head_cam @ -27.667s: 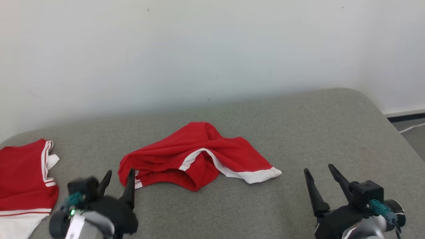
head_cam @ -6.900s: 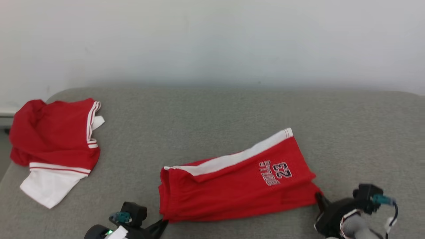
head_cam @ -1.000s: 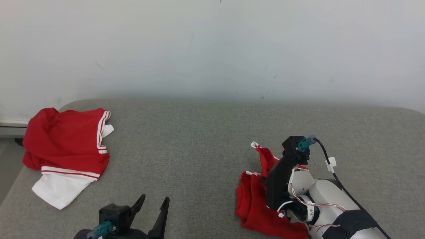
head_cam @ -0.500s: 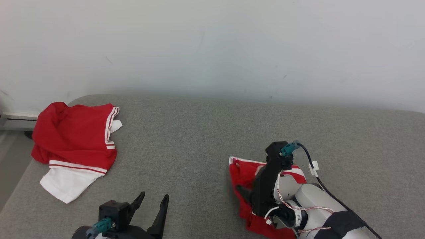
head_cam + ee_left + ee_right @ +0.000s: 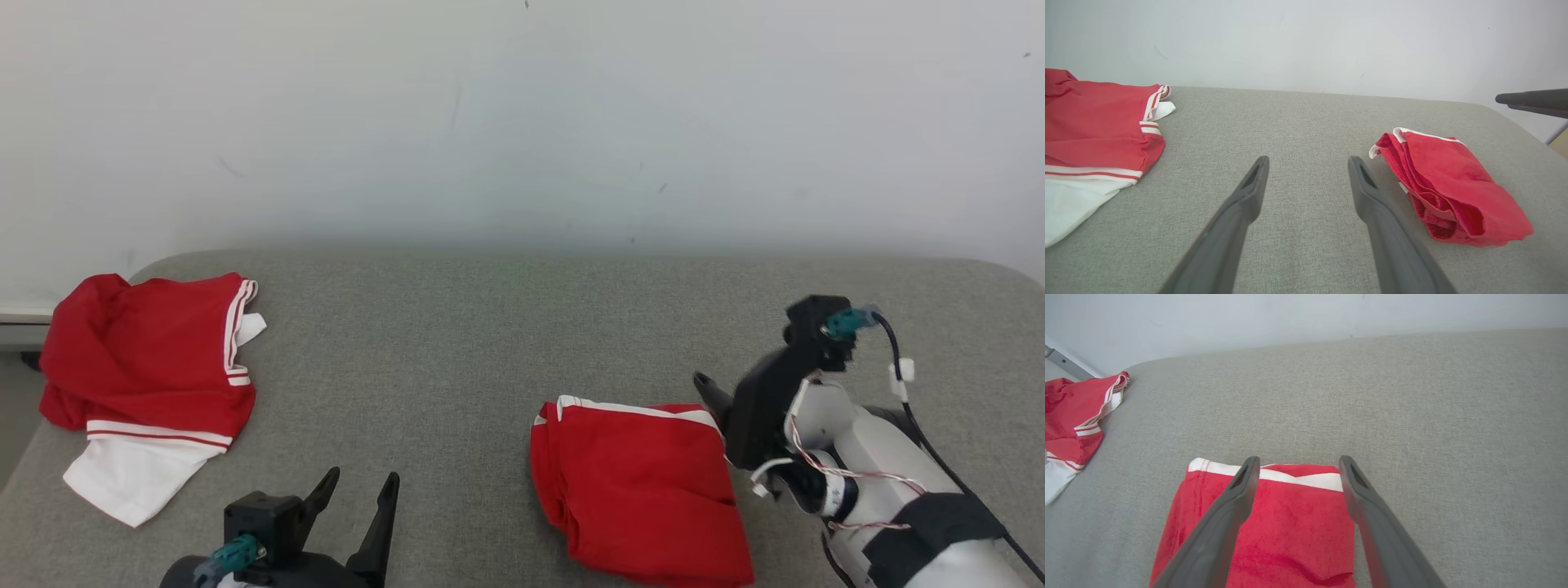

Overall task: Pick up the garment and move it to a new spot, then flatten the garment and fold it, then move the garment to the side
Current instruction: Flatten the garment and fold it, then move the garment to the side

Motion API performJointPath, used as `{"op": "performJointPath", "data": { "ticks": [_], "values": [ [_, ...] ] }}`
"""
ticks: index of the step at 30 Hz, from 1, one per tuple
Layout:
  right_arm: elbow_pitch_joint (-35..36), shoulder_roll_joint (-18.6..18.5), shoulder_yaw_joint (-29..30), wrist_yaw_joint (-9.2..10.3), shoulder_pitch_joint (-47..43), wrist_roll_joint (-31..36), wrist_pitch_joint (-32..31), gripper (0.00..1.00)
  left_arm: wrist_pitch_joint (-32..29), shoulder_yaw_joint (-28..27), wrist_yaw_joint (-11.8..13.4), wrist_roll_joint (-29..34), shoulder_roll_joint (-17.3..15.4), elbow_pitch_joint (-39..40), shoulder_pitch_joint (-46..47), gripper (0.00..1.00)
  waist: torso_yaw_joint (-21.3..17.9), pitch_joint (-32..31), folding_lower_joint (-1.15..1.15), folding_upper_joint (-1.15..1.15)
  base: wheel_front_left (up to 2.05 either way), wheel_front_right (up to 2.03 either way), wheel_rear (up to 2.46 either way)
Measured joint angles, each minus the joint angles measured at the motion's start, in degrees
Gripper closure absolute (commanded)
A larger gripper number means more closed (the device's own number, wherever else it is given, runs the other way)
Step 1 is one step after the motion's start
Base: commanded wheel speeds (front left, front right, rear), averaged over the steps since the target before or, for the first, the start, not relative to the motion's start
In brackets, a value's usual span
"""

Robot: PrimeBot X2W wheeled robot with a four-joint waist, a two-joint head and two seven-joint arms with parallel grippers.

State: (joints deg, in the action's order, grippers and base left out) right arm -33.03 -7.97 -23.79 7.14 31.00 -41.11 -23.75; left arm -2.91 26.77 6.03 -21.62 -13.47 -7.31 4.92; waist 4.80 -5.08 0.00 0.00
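Folded red garment (image 5: 645, 482) lies on the grey cushion (image 5: 457, 343). My right gripper (image 5: 1298, 460) hovers spread over it, likely so the fold settles; my left gripper (image 5: 1308, 160) idles spread, near left.

Matt red cloth for the garment (image 5: 645, 482), lower right; coarse grey woven fabric over the bench (image 5: 490, 343); smooth matt wall (image 5: 522, 122).

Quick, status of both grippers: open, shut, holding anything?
Left gripper: open, holding nothing.
Right gripper: open, holding nothing, poised over the folded red garment.
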Motion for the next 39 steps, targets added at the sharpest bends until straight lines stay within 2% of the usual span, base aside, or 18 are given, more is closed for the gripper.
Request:
{"op": "performJointPath", "data": {
  "ticks": [3, 5, 14, 22, 28, 29, 30, 31, 32, 33, 39],
  "values": [
    [-1.32, -3.22, 1.30, 0.19, -3.08, 0.74, 0.15, 0.00, 0.37, -0.01, 0.02, 0.00, 0.03, 0.43, -0.13, 0.00, -0.55, -0.19, 0.00, 0.00, 0.00, 0.00, 0.00],
    [-2.44, -3.85, 1.64, 0.19, -5.65, 1.26, 0.05, 0.00, 0.42, -0.03, 0.02, 0.00, 0.00, 0.80, -0.24, 0.00, -0.85, -0.20, 0.00, 0.00, 0.00, 0.00, 0.00],
    [-5.12, -0.27, 3.87, 0.19, -8.54, -1.14, -0.30, 0.00, 0.33, 0.43, 0.04, 0.44, -0.09, 1.47, 0.00, 0.00, -0.96, 1.24, 0.00, 0.00, 0.00, 0.00, 0.00],
    [-10.07, 0.81, 8.43, 0.19, -8.73, -1.10, -0.19, 0.00, -0.43, 1.49, -0.04, 0.52, 0.13, 1.57, 0.36, 0.00, 1.10, 2.62, 0.00, 0.01, 0.00, 0.00, 0.00],
    [-11.89, 1.92, 9.67, 0.19, -8.06, -1.25, -0.45, 0.00, -0.60, 1.55, -0.05, 0.52, 0.35, 1.42, 0.79, 0.00, 2.69, 3.47, 0.00, 0.00, 0.00, 0.00, 0.00],
    [-12.15, 2.05, 9.89, 0.19, -7.99, -1.25, -0.45, 0.49, -0.60, 1.55, -0.05, 0.52, 0.36, 1.31, 1.07, 0.00, 2.96, 3.57, 0.00, 0.00, 0.00, 0.00, 0.00],
    [-12.58, 2.18, 10.06, 0.19, -7.86, -1.25, -0.46, 0.65, -0.60, 1.47, -0.04, 0.52, 0.36, 1.30, 1.33, 0.00, 3.21, 3.66, 0.00, 0.00, 0.00, 0.00, 0.00],
    [-12.96, 2.25, 10.04, 0.19, -7.57, -1.25, -0.54, 0.65, -0.59, 1.34, -0.05, 0.52, 0.34, 1.30, 1.38, 0.00, 3.43, 3.72, 0.00, 0.00, 0.00, 0.00, 0.00],
    [-13.22, 2.24, 10.07, 0.19, -7.16, -1.25, -0.55, 0.94, -0.60, 1.37, -0.05, 0.52, 0.33, 1.21, 1.38, 0.00, 3.62, 3.78, 0.00, 0.00, 0.00, 0.00, 0.00],
    [-13.25, 2.27, 10.01, 0.19, -6.84, -1.24, -0.85, 1.00, -0.60, 1.43, -0.05, 0.52, 0.35, 1.15, 1.38, 0.00, 3.81, 3.81, 0.00, 0.00, 0.00, 0.00, 0.00],
    [-13.65, 2.18, 8.45, 0.19, -5.59, 0.11, -1.36, 1.00, -0.58, 1.32, -0.05, 0.52, 0.36, 1.15, 1.37, 0.00, 4.31, 3.81, 0.00, 0.00, 0.00, 0.00, 0.00]
  ]
}}
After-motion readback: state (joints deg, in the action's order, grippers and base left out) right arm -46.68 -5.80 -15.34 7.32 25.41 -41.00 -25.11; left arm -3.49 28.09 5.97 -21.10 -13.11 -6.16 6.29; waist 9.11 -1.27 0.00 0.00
